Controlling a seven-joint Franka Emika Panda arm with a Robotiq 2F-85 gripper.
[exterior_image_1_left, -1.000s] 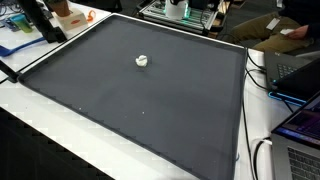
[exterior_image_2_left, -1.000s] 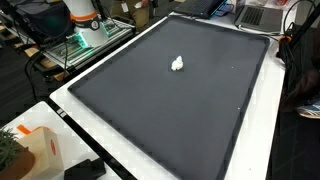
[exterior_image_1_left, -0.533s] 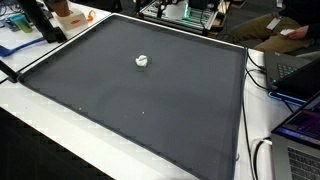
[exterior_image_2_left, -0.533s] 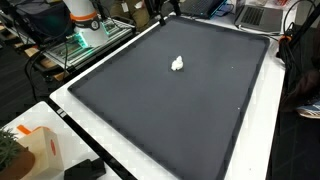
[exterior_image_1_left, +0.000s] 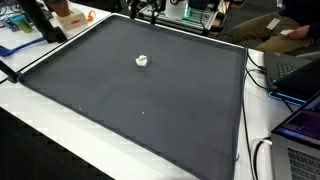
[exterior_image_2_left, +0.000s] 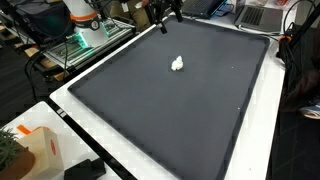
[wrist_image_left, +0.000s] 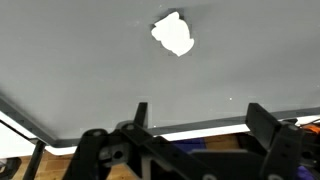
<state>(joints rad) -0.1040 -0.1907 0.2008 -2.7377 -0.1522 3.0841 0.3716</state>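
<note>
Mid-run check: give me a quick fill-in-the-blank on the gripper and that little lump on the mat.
The gripper has its jaws ____, with nothing between them.
The small ____ lump lies on the dark mat.
The gripper and the lump are ____, not touching.
The gripper hangs near the mat's ____, the lump nearer its middle.
Missing words: open; white; apart; edge.

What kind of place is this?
Most likely a robotics lab: a robot arm stands by the black mat, with laptops and loose cables at the table edge.
</note>
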